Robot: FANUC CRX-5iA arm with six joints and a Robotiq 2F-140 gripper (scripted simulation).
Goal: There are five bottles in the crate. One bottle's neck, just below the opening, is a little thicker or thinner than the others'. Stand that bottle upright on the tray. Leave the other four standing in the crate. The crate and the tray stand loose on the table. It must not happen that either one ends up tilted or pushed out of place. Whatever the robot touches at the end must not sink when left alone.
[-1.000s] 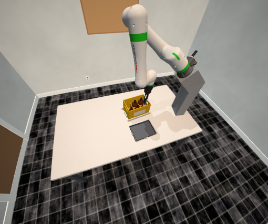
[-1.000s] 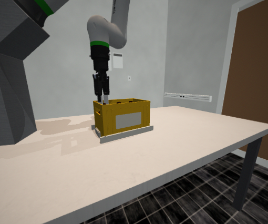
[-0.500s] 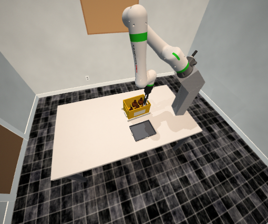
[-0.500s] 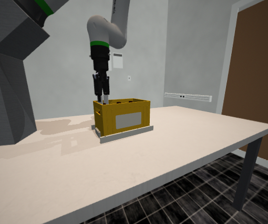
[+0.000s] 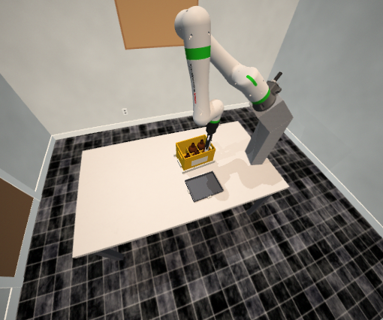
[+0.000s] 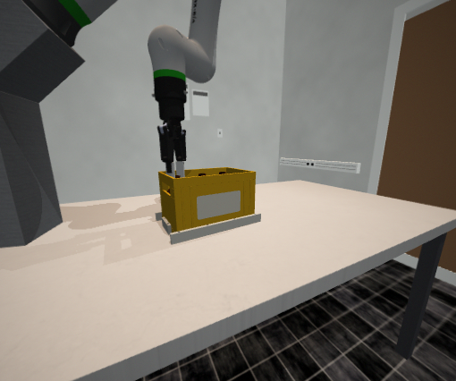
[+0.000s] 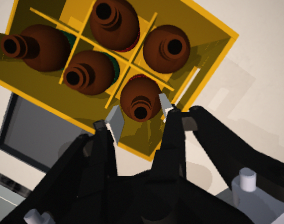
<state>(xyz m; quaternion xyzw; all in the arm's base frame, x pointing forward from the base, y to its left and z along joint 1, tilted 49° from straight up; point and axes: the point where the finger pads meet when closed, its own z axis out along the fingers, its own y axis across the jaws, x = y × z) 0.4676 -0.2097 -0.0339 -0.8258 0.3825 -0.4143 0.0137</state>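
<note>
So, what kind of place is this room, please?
Probably a plain test room or lab for a robot. A white arm stands on a grey pedestal beside one table, with dark tiled floor and a brown door. No other furniture shows.
</note>
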